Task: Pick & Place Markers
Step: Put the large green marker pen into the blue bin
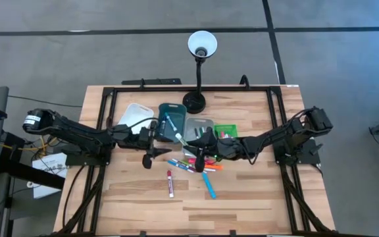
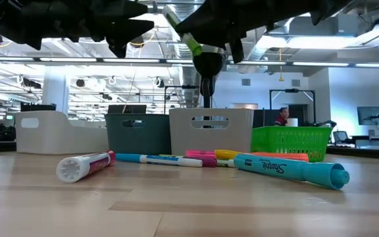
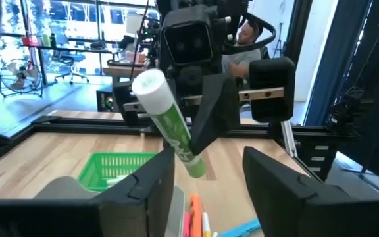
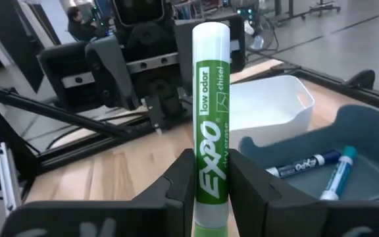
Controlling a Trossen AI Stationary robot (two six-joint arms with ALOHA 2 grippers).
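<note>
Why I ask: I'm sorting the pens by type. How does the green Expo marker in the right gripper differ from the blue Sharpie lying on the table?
The green Expo marker is held up off the table, pinched by the right gripper; the blue Sharpie lies flat on the wood. The Expo has a white barrel with a green label; the Sharpie is light blue all over. The Expo sits above the trays; the Sharpie lies apart from them. Both are capped markers.

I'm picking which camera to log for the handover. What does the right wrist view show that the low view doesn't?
Only the right wrist view: the right gripper shut on the green Expo marker, and two markers lying inside the dark bin. Only the low view: loose markers on the table and the green basket. Both: the held marker, white bin, left gripper.
</note>
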